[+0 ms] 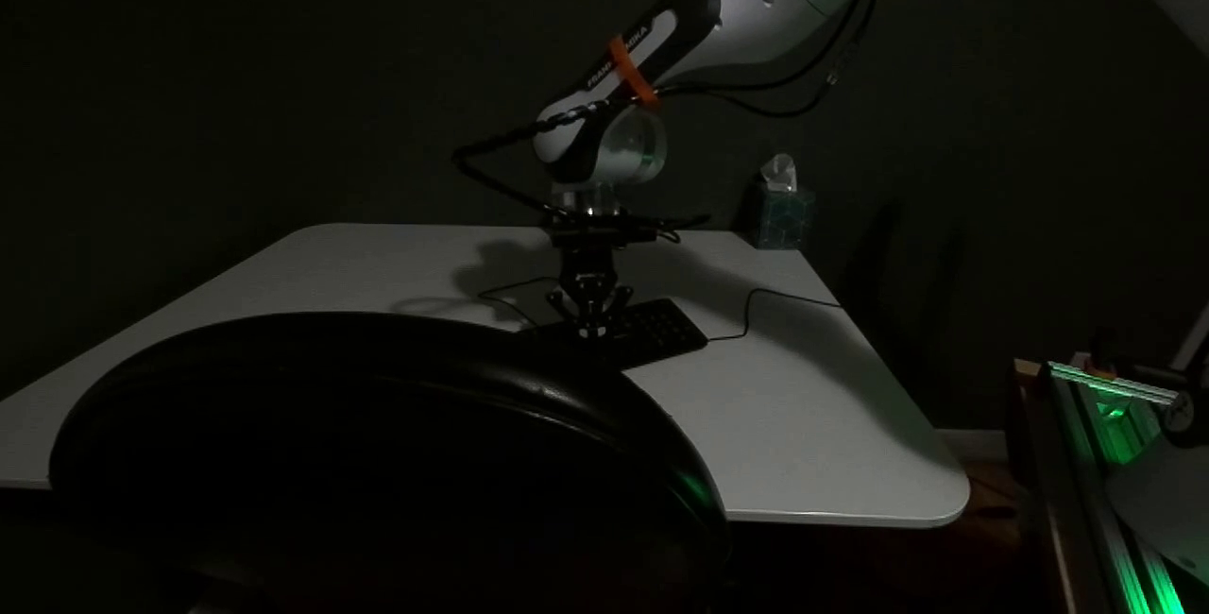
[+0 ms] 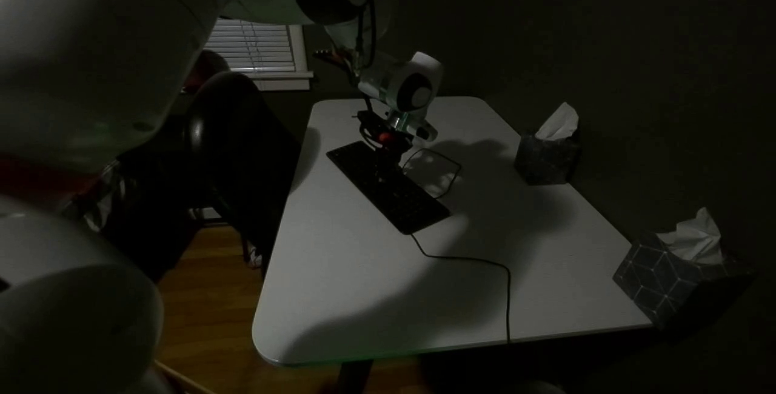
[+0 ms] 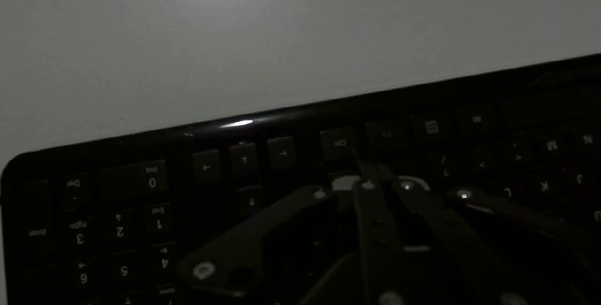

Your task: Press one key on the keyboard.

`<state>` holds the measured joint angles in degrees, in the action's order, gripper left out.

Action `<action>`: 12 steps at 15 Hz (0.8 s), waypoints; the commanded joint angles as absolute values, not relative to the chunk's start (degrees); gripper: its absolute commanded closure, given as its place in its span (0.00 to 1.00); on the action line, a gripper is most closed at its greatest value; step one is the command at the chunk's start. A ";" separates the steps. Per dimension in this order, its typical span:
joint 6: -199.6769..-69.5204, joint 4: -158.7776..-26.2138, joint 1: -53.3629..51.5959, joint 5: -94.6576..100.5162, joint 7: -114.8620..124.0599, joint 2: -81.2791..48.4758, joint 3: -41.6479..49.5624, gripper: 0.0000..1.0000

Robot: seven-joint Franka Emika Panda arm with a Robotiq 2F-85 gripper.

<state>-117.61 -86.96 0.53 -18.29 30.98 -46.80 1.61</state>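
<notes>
The black keyboard lies flat on the white table. It also shows in an exterior view and fills the lower part of the wrist view. My gripper points down at a slant over the middle of the keyboard. It is dark and hard to make out in an exterior view. In the wrist view the gripper has its fingertips together, just below the Ctrl key. The jaws look shut and hold nothing. The keys under the tips are hidden, and I cannot tell whether the tips touch them.
A black chair back stands at the table's edge and hides part of the keyboard in an exterior view. Two tissue boxes stand along the table's wall side. A black cable runs from the keyboard across the table.
</notes>
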 commanded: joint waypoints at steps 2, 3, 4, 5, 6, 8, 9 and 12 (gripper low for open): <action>-116.01 -84.30 1.03 -19.79 31.88 -49.14 1.94 1.00; -115.65 -84.52 1.08 -19.98 31.71 -48.70 1.78 1.00; -114.87 -85.12 1.22 -20.58 31.45 -47.45 1.29 1.00; -114.14 -85.84 1.20 -20.82 31.21 -46.13 1.04 1.00; -113.61 -86.44 1.29 -21.23 30.60 -44.93 0.66 1.00; -113.28 -89.95 0.45 -20.59 28.92 -40.33 0.37 1.00; -113.25 -91.54 -0.07 -20.08 28.23 -38.05 0.37 1.00; -116.52 -96.23 -2.27 -16.37 25.90 -31.80 1.42 0.67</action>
<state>-113.89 -88.52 -0.38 -19.17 28.82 -39.54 0.45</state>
